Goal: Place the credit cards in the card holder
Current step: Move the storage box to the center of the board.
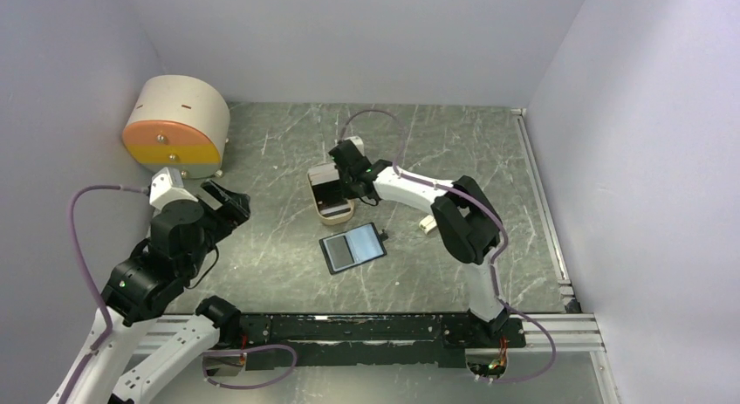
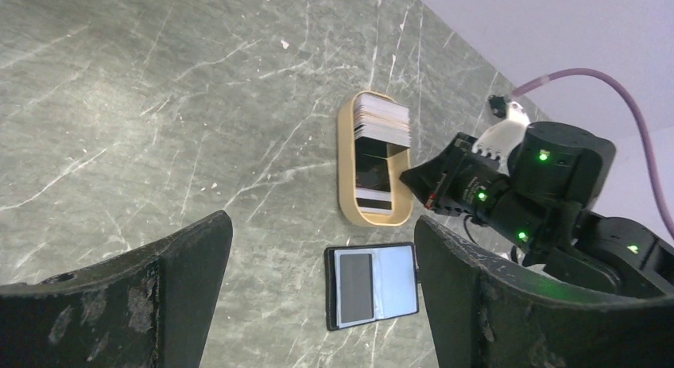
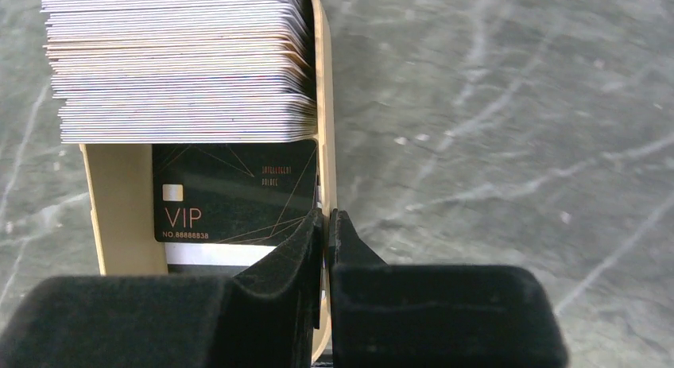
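Observation:
The credit cards sit in a beige oblong tray (image 1: 334, 217): a thick whitish stack (image 3: 179, 66) at the far end and a black VIP card (image 3: 230, 189) lying flat in front of it. My right gripper (image 3: 327, 217) is shut on the tray's right wall, its inner finger over the black card's edge. It also shows in the top view (image 1: 347, 181). The card holder (image 1: 352, 248) lies open on the table in front of the tray, with a dark rectangle in one glossy pocket (image 2: 355, 287). My left gripper (image 2: 322, 222) is open and empty, held high at the left (image 1: 229, 203).
A big beige-and-orange round box (image 1: 174, 129) stands at the back left by the wall. The right arm (image 2: 548, 185) reaches over the table beside the tray (image 2: 346, 161). Grey walls close in the marbled table on three sides.

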